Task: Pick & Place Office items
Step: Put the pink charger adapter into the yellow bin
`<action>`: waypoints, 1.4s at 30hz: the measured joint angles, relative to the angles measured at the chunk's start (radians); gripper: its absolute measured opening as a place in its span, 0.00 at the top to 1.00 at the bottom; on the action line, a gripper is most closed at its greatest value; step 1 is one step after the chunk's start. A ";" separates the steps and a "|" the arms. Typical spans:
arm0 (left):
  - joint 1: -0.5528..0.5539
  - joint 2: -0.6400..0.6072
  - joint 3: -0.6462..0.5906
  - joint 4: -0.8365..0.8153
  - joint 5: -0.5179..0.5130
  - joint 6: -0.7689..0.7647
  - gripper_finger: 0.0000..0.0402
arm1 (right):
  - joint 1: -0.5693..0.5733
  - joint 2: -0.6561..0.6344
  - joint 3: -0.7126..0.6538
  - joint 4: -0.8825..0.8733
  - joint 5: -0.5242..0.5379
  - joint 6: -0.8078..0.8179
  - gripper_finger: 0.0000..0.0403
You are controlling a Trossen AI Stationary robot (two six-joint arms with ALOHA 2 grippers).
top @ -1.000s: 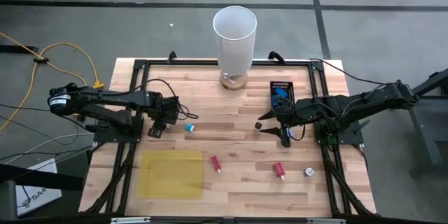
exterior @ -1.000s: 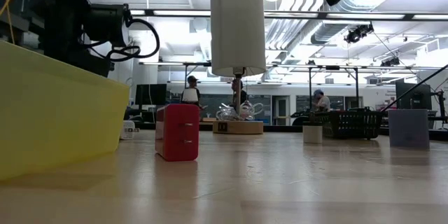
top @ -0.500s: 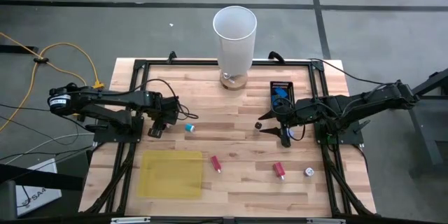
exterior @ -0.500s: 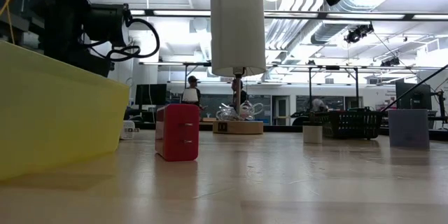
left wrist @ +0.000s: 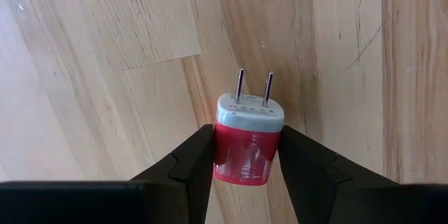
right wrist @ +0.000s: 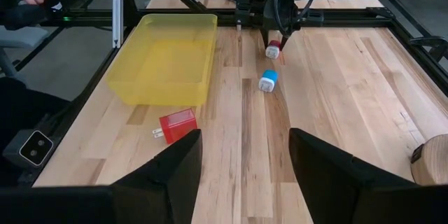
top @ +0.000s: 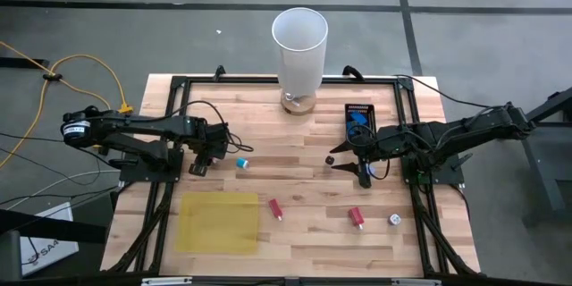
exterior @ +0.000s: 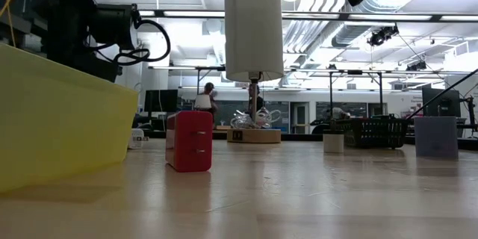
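My left gripper (top: 198, 166) stands at the table's left, pointing down, shut on a small red plug with a white face and two prongs (left wrist: 248, 136). A blue and white piece (top: 241, 163) lies just right of it. A red plug (top: 275, 207) stands on the boards right of the yellow tray (top: 217, 222). Another red piece (top: 356, 217) and a whitish round one (top: 393, 220) lie near the front right. A tiny dark piece (top: 330, 158) lies beside my right gripper (top: 354, 172), which hangs open above the table, holding nothing. My left gripper pinches the plug's red body (left wrist: 246, 155) between its two fingers (left wrist: 194, 161), one on each side. The fingers come from above, pointing down. The white face and prongs (left wrist: 253, 87) stick out level past them. Whether the plug rests on the boards, I cannot tell.
A tall white cylinder (top: 299, 46) stands at the far middle. A small black tray (top: 359, 118) with blue pieces lies at the far right. Black frame rails (top: 170, 107) run along the table's edges. Bare boards lie in the middle.
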 joint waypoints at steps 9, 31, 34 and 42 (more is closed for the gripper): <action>0.000 -0.024 0.001 0.027 0.028 0.000 0.65 | 0.000 0.000 0.000 0.000 0.000 0.000 0.50; 0.037 -0.285 0.029 0.108 0.022 0.010 0.65 | 0.000 0.000 0.000 0.000 0.000 0.000 0.50; 0.037 -0.284 0.029 0.113 0.022 0.009 0.65 | 0.000 0.000 0.000 0.000 0.000 0.000 0.50; 0.008 -0.282 0.029 0.159 0.022 -0.014 0.65 | 0.000 0.000 0.000 0.000 0.000 0.000 0.50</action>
